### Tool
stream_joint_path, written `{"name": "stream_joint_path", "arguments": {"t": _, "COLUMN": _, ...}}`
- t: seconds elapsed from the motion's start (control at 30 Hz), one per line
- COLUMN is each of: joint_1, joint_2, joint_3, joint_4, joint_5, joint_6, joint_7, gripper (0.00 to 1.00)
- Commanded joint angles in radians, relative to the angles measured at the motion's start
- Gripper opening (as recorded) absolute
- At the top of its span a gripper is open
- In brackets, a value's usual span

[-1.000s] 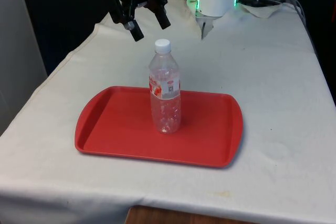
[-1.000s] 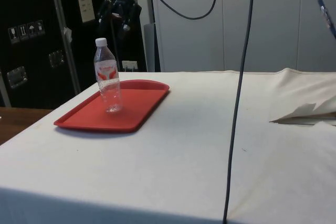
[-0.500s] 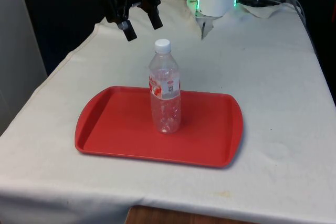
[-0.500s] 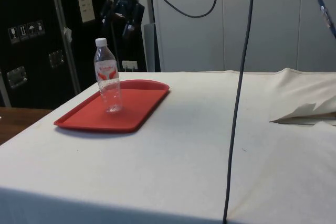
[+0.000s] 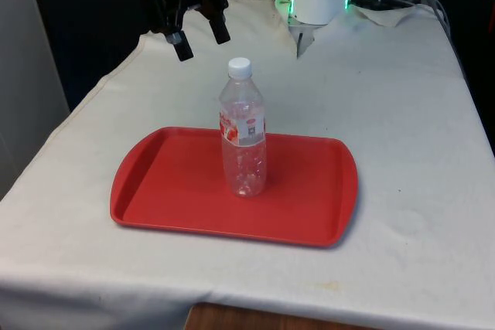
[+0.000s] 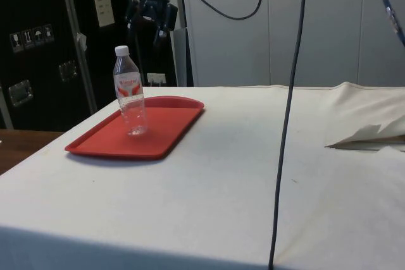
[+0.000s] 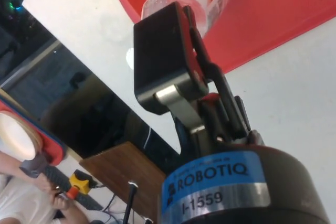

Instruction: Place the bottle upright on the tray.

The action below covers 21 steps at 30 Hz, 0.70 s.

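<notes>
Bottle (image 5: 244,135) is standing upright mid-tray (image 5: 170,183), end effector (image 5: 196,36) spread wide and empty at the frame's upper left. Main risk: a low swing clipping the cap and toppling it.

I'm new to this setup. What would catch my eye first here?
A clear bottle with a white cap stands upright near the middle of a red tray on the white-clothed table. The black gripper hangs open above and behind it, toward the front view's left, holding nothing.
</notes>
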Motion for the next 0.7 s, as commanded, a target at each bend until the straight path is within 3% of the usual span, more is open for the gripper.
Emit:
{"name": "stream_joint_path", "arguments": {"t": 0.0, "joint_1": 0.008, "joint_2": 0.005, "joint_3": -0.007, "joint_4": 0.004, "joint_5": -0.021, "joint_6": 0.012, "joint_7": 0.009, "gripper": 1.00}}
{"name": "stream_joint_path", "arguments": {"t": 0.2, "joint_1": 0.008, "joint_2": 0.006, "joint_3": -0.008, "joint_4": 0.004, "joint_5": -0.055, "joint_6": 0.025, "joint_7": 0.012, "gripper": 1.00}}
{"name": "stream_joint_path", "arguments": {"t": 0.23, "joint_1": 0.001, "joint_2": 0.000, "joint_3": 0.000, "joint_4": 0.000, "joint_5": -0.042, "joint_6": 0.015, "joint_7": 0.003, "gripper": 1.00}}
{"name": "stream_joint_path", "arguments": {"t": 0.27, "joint_1": 0.008, "joint_2": 0.006, "joint_3": -0.008, "joint_4": 0.005, "joint_5": -0.061, "joint_6": 0.026, "joint_7": 0.013, "gripper": 1.00}}
{"name": "stream_joint_path", "arguments": {"t": 0.47, "joint_1": 0.010, "joint_2": 0.008, "joint_3": -0.007, "joint_4": 0.006, "joint_5": -0.095, "joint_6": 0.042, "joint_7": 0.016, "gripper": 1.00}}
{"name": "stream_joint_path", "arguments": {"t": 0.5, "joint_1": 0.003, "joint_2": 0.002, "joint_3": 0.000, "joint_4": 0.001, "joint_5": -0.083, "joint_6": 0.034, "joint_7": 0.007, "gripper": 1.00}}
{"name": "stream_joint_path", "arguments": {"t": 0.53, "joint_1": 0.010, "joint_2": 0.008, "joint_3": -0.007, "joint_4": 0.006, "joint_5": -0.100, "joint_6": 0.044, "joint_7": 0.017, "gripper": 1.00}}
{"name": "stream_joint_path", "arguments": {"t": 0.67, "joint_1": 0.012, "joint_2": 0.010, "joint_3": -0.007, "joint_4": 0.007, "joint_5": -0.125, "joint_6": 0.054, "joint_7": 0.019, "gripper": 1.00}}
